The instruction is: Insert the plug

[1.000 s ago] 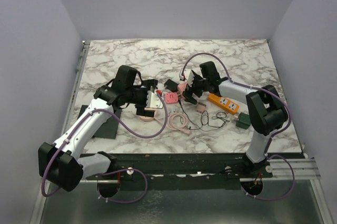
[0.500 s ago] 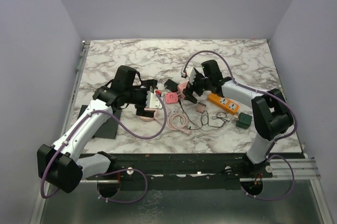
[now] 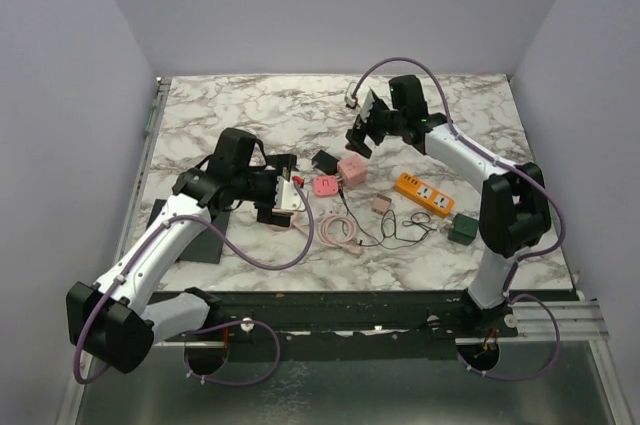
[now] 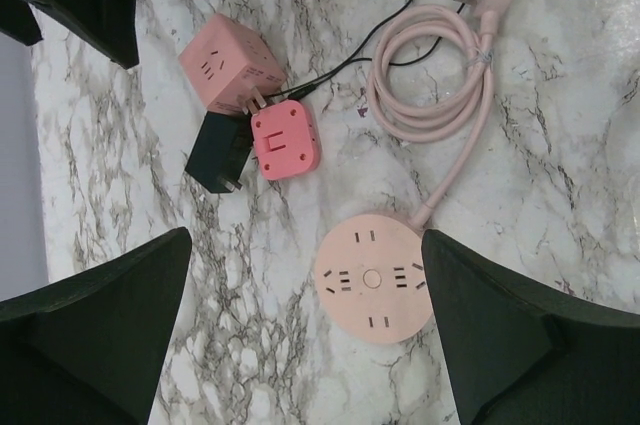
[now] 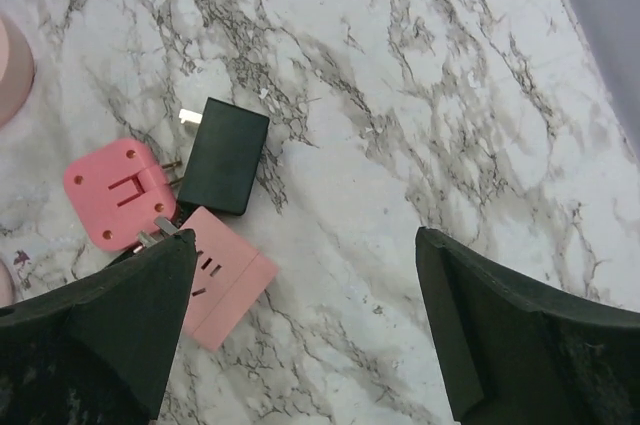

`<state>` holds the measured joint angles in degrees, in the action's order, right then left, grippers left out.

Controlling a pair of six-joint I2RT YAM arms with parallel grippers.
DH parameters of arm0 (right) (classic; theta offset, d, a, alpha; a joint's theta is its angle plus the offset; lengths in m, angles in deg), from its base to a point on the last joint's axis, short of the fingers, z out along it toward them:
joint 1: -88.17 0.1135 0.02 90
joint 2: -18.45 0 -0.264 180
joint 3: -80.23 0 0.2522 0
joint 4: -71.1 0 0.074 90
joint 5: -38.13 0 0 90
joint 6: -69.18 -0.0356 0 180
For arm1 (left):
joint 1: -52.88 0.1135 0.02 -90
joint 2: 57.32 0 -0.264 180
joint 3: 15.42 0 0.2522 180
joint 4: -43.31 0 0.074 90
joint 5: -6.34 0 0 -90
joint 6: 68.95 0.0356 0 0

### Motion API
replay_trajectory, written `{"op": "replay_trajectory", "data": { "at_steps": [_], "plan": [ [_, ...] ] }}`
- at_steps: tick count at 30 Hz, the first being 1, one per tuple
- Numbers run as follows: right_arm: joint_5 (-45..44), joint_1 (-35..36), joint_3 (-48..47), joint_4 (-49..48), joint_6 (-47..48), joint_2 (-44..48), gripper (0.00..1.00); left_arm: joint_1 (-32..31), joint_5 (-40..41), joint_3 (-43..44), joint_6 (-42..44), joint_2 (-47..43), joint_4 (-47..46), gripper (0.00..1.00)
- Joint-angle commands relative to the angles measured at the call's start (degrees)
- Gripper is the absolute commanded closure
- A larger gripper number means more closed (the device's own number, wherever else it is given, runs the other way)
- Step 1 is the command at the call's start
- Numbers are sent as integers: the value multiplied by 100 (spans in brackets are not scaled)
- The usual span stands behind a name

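- Overhead camera, high at the near edge, looks down over the whole marble table (image 3: 250, 105).
- Left wrist camera faces down at a slant, close above it.
- Right wrist camera likewise; both show the pink adapter (image 4: 285, 139) and black charger (image 4: 220, 153).

The work surface is a table (image 3: 250, 105) with a white marble-pattern top veined in grey and black. It fills the centre of the top view and forms the background of both wrist views.

Three plain walls enclose it:
- the back wall (image 3: 330, 5) across the upper frame
- the left wall (image 3: 60, 95) at the left side of the frame
- the right wall (image 3: 595, 75) at the right side of the frame

All are matt, pale lavender-white.

A silver metal rail (image 3: 150, 125) runs along the table's left edge. A black mounting bar (image 3: 340, 307) spans the near edge, in the lower frame. Below it lies a grey sheet-metal surface (image 3: 340, 390).

Lighting is even and diffuse; shadows are soft.
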<state>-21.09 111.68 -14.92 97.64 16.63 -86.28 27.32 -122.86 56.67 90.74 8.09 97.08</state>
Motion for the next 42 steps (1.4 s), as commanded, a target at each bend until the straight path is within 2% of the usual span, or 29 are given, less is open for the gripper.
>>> {"op": "replay_trajectory", "data": {
  "at_steps": [1, 3, 6, 8, 11, 15, 19, 30, 37, 40, 41, 42],
  "plan": [
    [16, 6, 104, -339, -722, -378, 12, 13, -225, -166, 81, -170, 112, 1],
    [-142, 13, -53, -163, -735, -632, 27, 11, -228, -200, 84, -205, 112, 1],
    [-288, 7, 23, -310, -858, -817, 61, 12, -242, -218, 99, -206, 113, 1],
    [-421, 9, 133, -588, -986, -840, 73, 8, -254, -200, 81, -200, 112, 1],
    [-767, 6, 125, -806, -1167, -952, 78, 4, -264, -197, 71, -211, 112, 1],
    [-950, 13, 43, -682, -1201, -1054, 80, 12, -243, -214, 63, -267, 112, 1],
    [-1049, 8, 318, -567, -1130, -848, 88, 7, -211, -240, 62, -333, 113, 1],
    [-1124, 5, 1624, -600, -1196, 184, 88, 9, -256, -244, 131, -353, 112, 1],
    [-1191, 7, 1938, -238, -1195, 733, 85, 5, -272, -304, 168, -439, 112, 1],
    [-1380, 13, 2266, -566, -1177, 1173, 68, 7, -287, -334, 168, -450, 112, 1],
    [-1265, 9, 2320, -645, -1159, 1264, 59, 7, -302, -345, 167, -450, 115, 1],
    [-1067, 9, 2302, -634, -1138, 1306, 44, 7, -306, -352, 163, -443, 115, 1]
  ]
}}
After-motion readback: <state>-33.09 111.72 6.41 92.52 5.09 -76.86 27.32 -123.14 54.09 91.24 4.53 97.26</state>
